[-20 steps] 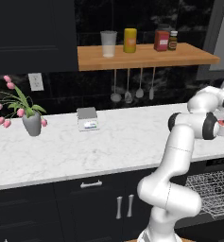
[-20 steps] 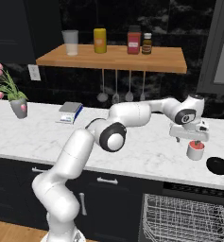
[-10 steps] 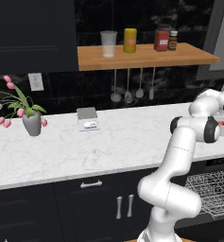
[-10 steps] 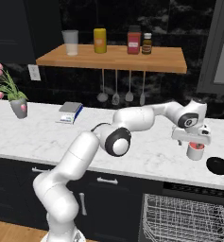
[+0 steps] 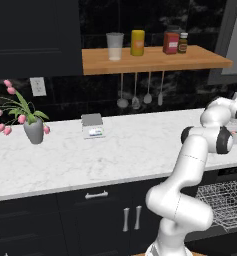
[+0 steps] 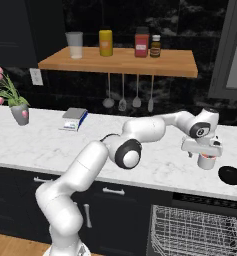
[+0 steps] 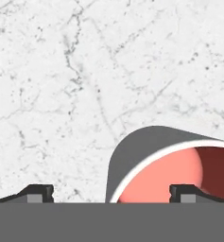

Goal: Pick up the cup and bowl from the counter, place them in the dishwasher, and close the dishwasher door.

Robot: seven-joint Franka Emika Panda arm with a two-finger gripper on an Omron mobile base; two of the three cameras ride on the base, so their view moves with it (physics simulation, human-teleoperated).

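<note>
The cup [image 6: 206, 163], grey outside and red inside, stands upright on the counter [image 6: 50, 145] near its right end. My gripper [image 6: 204, 153] hangs open right over it. In the hand view the cup [image 7: 170, 165] sits low and right. One fingertip [image 7: 189, 193] is over its red inside and the other fingertip [image 7: 35, 193] is over bare marble, so the cup's near wall lies between the jaws. The black bowl [image 6: 230, 175] rests on the counter just right of the cup. Below, the dishwasher's wire rack [image 6: 195, 230] is pulled out. The dishwasher door is hidden.
A wooden wall shelf [image 6: 120, 61] holds a glass, a yellow jar and two bottles, with utensils hanging beneath it. A small scale [image 6: 73, 119] and a vase of pink flowers [image 6: 19, 112] stand further left on the counter. Black cabinets with silver handles [image 5: 97, 194] run below.
The hand has come down over the cup and shifted slightly right. The jaws have stayed open, and neither the cup nor the bowl has moved.
</note>
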